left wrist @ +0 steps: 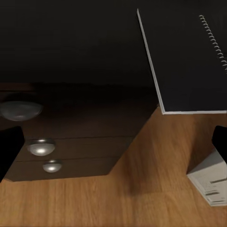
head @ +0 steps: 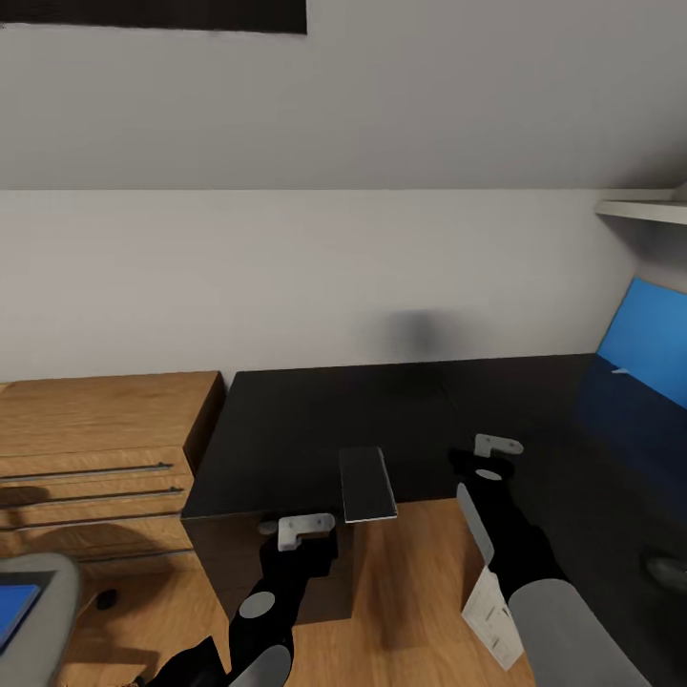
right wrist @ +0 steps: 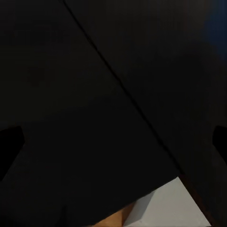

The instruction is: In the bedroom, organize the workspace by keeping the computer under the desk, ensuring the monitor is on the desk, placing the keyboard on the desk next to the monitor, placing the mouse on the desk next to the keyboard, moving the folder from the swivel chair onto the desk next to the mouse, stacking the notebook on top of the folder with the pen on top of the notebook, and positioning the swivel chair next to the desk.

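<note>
The dark notebook (head: 367, 484) with white page edges lies on the black desk (head: 286, 429), overhanging its front edge; its spiral binding shows (left wrist: 189, 56). My left gripper (head: 298, 528) hangs open just in front of and left of it, below the desk edge (left wrist: 113, 146). My right gripper (head: 496, 446) is open over the desk top (right wrist: 113, 142), right of the notebook. The blue folder (head: 17, 611) lies on the swivel chair (head: 52, 582) at the lower left. A dark oval mouse (head: 668, 571) sits on the desk at the far right. The white computer (head: 491, 611) stands under the desk.
A low oak drawer unit (head: 95, 448) adjoins the desk on the left. Black desk drawers with silver knobs (left wrist: 41, 146) are below the top. A blue panel (head: 649, 339) leans at the right wall, with a small white stick (head: 620, 371) by it. A white shelf (head: 649, 208) hangs above.
</note>
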You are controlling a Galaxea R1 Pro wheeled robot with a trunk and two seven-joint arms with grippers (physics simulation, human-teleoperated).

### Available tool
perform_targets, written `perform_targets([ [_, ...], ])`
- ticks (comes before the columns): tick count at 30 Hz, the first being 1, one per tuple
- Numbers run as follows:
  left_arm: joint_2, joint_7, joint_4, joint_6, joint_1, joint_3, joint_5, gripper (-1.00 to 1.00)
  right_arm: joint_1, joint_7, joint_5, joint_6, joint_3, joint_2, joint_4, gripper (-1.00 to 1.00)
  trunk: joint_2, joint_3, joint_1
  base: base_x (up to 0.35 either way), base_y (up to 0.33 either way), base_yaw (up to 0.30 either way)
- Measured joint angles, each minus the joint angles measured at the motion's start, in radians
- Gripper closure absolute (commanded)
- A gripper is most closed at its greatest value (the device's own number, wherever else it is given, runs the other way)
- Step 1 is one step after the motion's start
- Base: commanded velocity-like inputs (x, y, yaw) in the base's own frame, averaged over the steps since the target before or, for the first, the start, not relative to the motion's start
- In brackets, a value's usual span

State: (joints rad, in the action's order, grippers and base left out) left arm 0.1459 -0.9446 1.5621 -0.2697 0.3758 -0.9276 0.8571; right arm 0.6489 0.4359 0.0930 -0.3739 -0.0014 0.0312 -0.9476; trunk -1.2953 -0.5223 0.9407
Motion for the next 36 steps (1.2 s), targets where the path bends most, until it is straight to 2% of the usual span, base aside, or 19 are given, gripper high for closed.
perform_targets([
  [10,0.001,0.0,0.0,0.0,0.0,0.002,0.0,-1.0,0.0,0.001,0.0,0.0,0.0,0.008,-0.002,-1.0,0.0,0.0,0.0,-0.126,0.093,0.233],
  [17,0.003,0.0,-0.001,0.0,0.0,0.005,0.0,-1.0,-0.001,0.002,0.0,-0.001,0.0,0.01,-0.002,-1.0,0.0,0.0,0.0,-0.264,0.19,0.035],
  [19,0.003,0.0,-0.001,0.0,0.0,0.021,0.0,-1.0,-0.001,0.002,0.0,0.0,0.0,0.011,-0.002,-1.0,0.0,0.0,0.0,-0.178,0.092,0.003],
  [24,0.004,0.0,-0.001,0.0,0.0,0.032,0.0,-1.0,-0.001,0.002,0.0,0.0,0.0,0.011,-0.002,-1.0,0.0,0.0,0.0,-0.051,0.025,0.013],
  [36,0.002,0.0,-0.001,0.0,0.0,0.034,0.0,-1.0,-0.002,0.003,0.0,0.0,0.001,0.011,-0.002,-1.0,0.0,0.0,0.0,-0.004,0.002,0.131],
])
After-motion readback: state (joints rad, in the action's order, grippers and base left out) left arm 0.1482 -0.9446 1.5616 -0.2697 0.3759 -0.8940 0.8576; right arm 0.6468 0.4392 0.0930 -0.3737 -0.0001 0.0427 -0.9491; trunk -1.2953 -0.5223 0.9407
